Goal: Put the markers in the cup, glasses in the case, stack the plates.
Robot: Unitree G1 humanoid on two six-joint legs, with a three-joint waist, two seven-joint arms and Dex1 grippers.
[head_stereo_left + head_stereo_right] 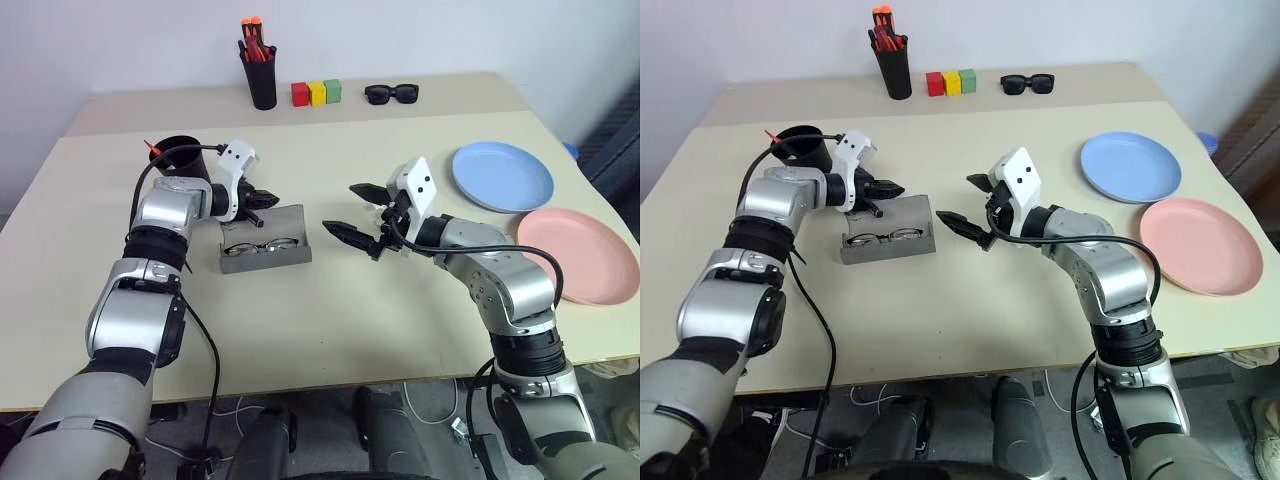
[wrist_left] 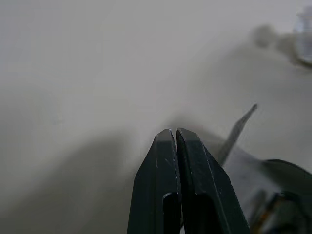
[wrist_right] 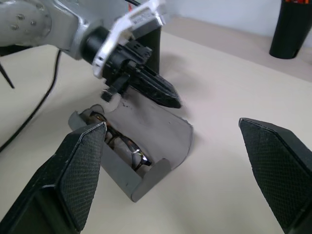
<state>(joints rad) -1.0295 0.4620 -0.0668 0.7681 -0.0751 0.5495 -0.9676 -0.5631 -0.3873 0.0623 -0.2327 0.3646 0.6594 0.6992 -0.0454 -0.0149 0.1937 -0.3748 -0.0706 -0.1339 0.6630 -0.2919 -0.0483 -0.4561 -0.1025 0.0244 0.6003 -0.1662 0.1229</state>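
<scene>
1. Glasses (image 3: 122,141) sit in the open grey case (image 1: 265,245) mid-desk (image 1: 300,330); the case wall cuts off their lower rims.
2. One black cup (image 1: 180,155) is partly hidden behind the left arm, so I can't make out the markers beyond a red tip.
3. Left pincer (image 1: 268,200) is pressed together, empty, just above the raised lid.
4. Right pincer (image 1: 352,212) is spread wide, right of the case, apart.

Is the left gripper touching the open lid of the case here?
Cannot tell. In the right wrist view the left gripper, jaws shut, sits right over the lid of the case, but no clear contact or gap shows.
</scene>
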